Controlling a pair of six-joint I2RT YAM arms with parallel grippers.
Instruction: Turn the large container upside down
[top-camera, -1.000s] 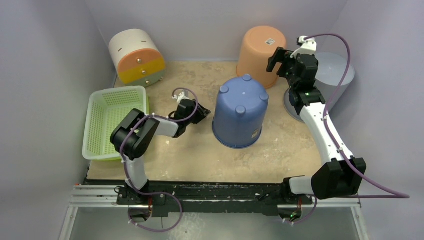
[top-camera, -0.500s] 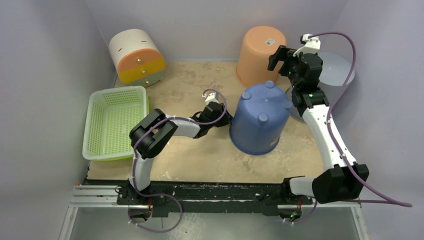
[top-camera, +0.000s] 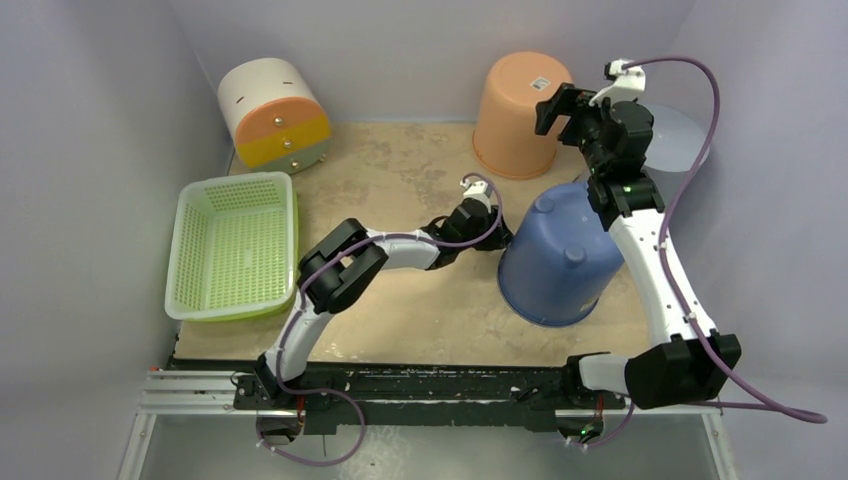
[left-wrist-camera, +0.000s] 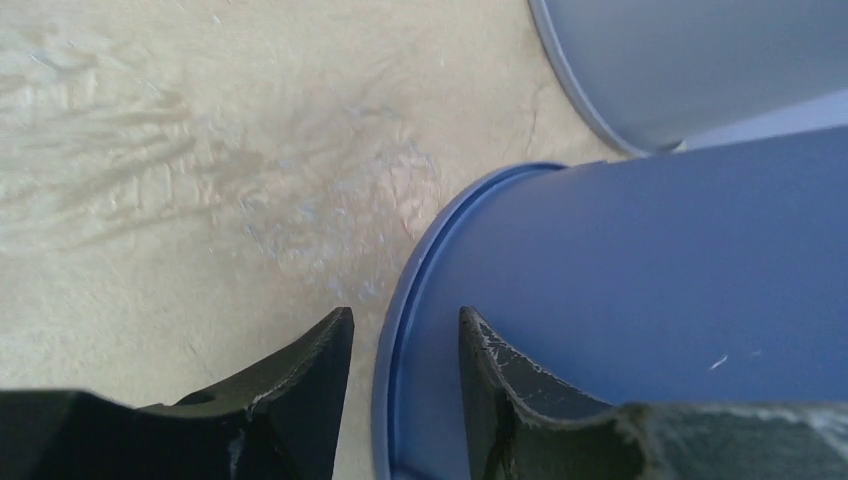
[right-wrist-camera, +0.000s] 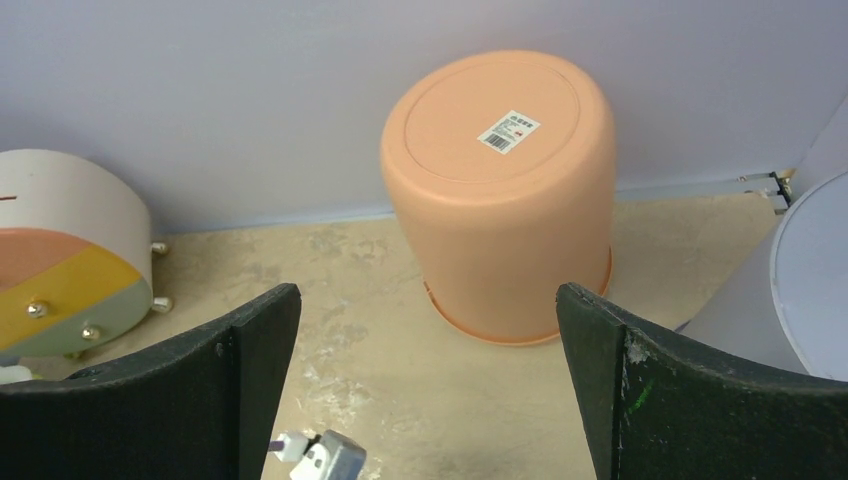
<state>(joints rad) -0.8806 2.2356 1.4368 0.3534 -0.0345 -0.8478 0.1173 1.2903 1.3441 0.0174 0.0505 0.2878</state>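
The large blue container (top-camera: 555, 260) stands mouth-down with its small feet on top, flat on its rim at the table's right side. In the left wrist view its wall (left-wrist-camera: 650, 300) fills the lower right, and its rim runs between my left fingers. My left gripper (top-camera: 497, 238) (left-wrist-camera: 405, 312) is at the container's lower left edge, jaws narrowly apart astride the rim, with a gap showing on both sides. My right gripper (top-camera: 560, 105) (right-wrist-camera: 428, 290) is wide open and empty, high near the back wall, facing the orange container.
An upturned orange container (top-camera: 520, 110) (right-wrist-camera: 500, 190) stands at the back. A pale grey container (top-camera: 675, 140) (left-wrist-camera: 700, 60) stands behind the blue one, at the back right. A green basket (top-camera: 235, 245) sits at the left, a round white, orange and yellow box (top-camera: 272, 112) at back left.
My left gripper has reached far to the right, and the blue container has slid right with it. The right gripper has risen slightly.
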